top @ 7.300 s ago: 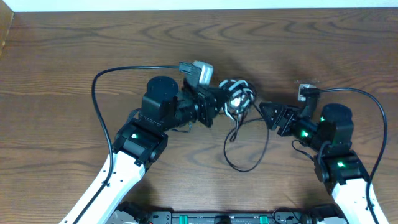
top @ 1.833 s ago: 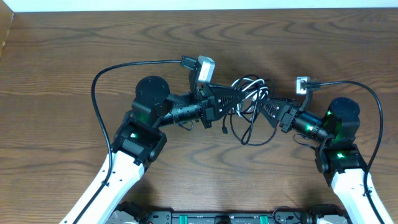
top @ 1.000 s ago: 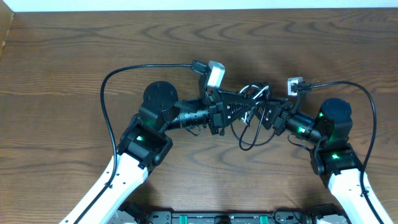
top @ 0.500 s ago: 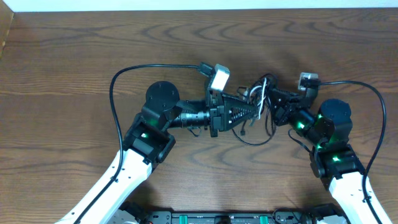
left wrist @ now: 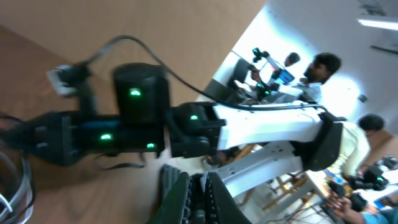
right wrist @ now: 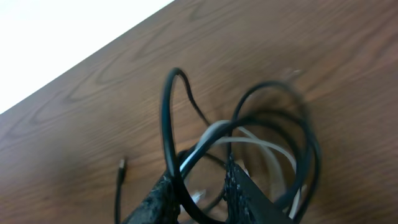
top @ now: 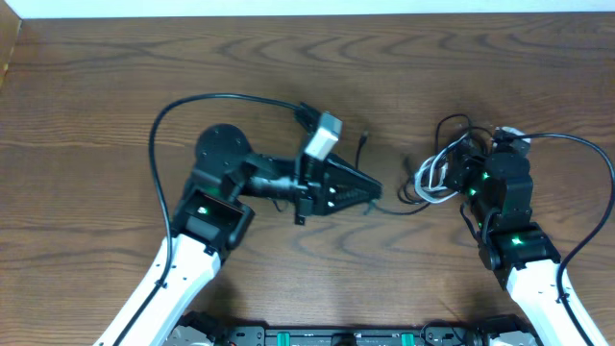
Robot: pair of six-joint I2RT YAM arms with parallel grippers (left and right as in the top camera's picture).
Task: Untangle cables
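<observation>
The cables, a thin black one and a white one, hang as a looped bundle point(top: 430, 180) at my right gripper point(top: 452, 173). In the right wrist view the gripper point(right wrist: 199, 180) is closed on the loops: the black cable point(right wrist: 166, 124) runs along one finger and the white cable point(right wrist: 261, 144) shows behind. A loose black plug end point(top: 365, 140) lies on the wood, also seen from the right wrist point(right wrist: 122, 163). My left gripper point(top: 375, 190) points right, apart from the bundle, with a thin black strand point(top: 399, 208) from the bundle passing beneath its tip. From the left wrist its fingers point(left wrist: 198, 180) are pressed together.
Thick black arm cables point(top: 192, 101) arc over the table behind the left arm and the right arm point(top: 577, 154). The wooden table point(top: 288, 58) ends at a white strip along the back. The left wrist view looks across at the right arm point(left wrist: 137, 118).
My right gripper has pulled the bundle right and slightly toward the near edge. The left gripper has moved up, out of the tangle, leaving one black strand beneath it.
</observation>
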